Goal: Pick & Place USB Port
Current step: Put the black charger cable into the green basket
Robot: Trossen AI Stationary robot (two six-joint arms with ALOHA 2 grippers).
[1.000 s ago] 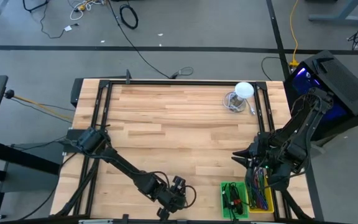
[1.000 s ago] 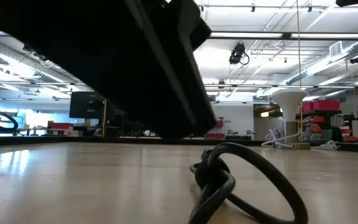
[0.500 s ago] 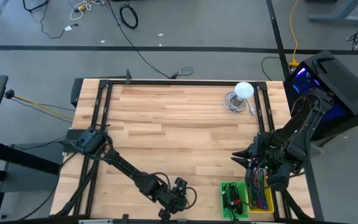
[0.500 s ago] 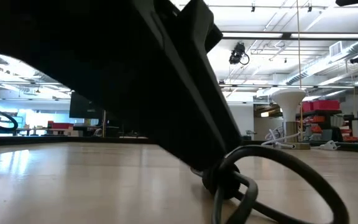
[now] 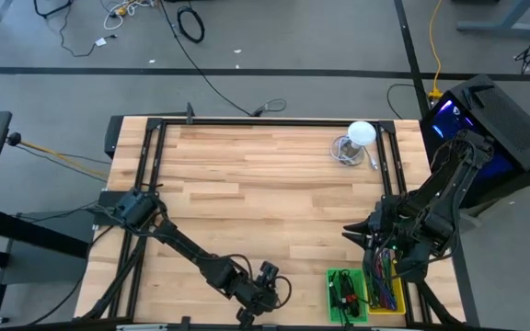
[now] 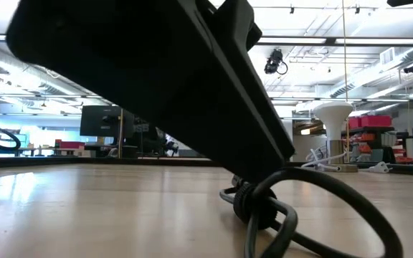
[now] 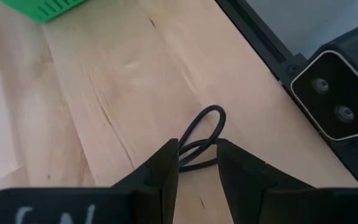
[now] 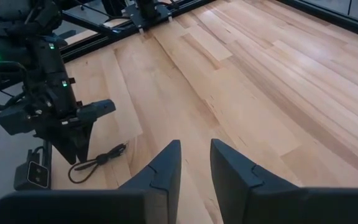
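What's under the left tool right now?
A looped black cable lies on the wooden table directly below the left tool, one strand running between its fingers. The fingers cover the cable's near part, so any plug end cannot be seen, but they are parted and do not pinch it.

We see our left arm stretched low toward the table's near edge, its left gripper pointing down, fingers narrowly parted. Our right gripper hovers at the right side, fingers slightly apart.
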